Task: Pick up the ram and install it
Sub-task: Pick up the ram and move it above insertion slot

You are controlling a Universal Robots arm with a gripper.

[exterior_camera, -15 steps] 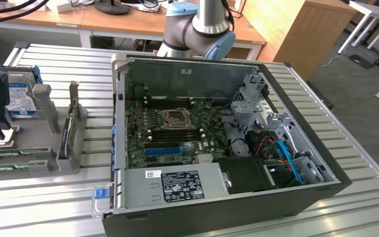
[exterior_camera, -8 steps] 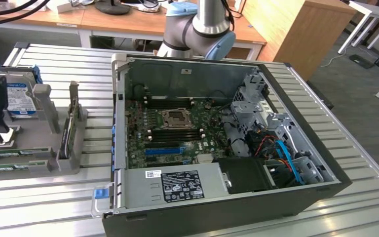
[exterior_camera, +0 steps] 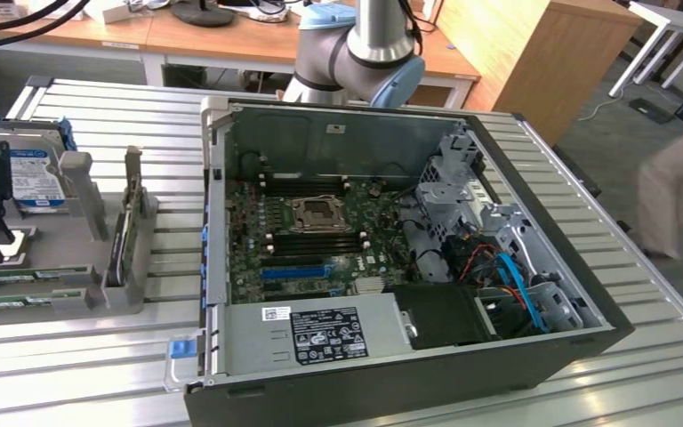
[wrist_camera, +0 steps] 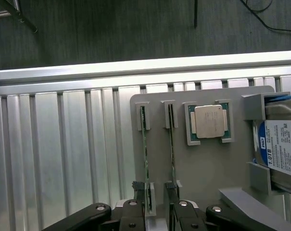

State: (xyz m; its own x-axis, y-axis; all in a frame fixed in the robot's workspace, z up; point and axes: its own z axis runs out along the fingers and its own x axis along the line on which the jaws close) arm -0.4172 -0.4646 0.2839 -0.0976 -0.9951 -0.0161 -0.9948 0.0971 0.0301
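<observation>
Over the grey parts fixture (wrist_camera: 208,168), at the exterior view's left, your gripper (wrist_camera: 158,211) hangs with its fingers only a little apart and nothing held between them. Below it you have two green memory modules standing on edge in neighbouring slots. The ram stick (wrist_camera: 144,154) and a second ram stick (wrist_camera: 171,144) run parallel, just beside each other. The fingers sit at one end of the pair, and you cannot tell whether either tip touches a stick. Beside the sticks, a processor (wrist_camera: 210,121) lies flat in its own pocket. A hard drive (wrist_camera: 280,147) with a blue-and-white label sits at the fixture's edge. The open computer case (exterior_camera: 214,222) lies on the ribbed aluminium table (wrist_camera: 63,144), well apart from the gripper, with its motherboard (exterior_camera: 330,240) exposed.
</observation>
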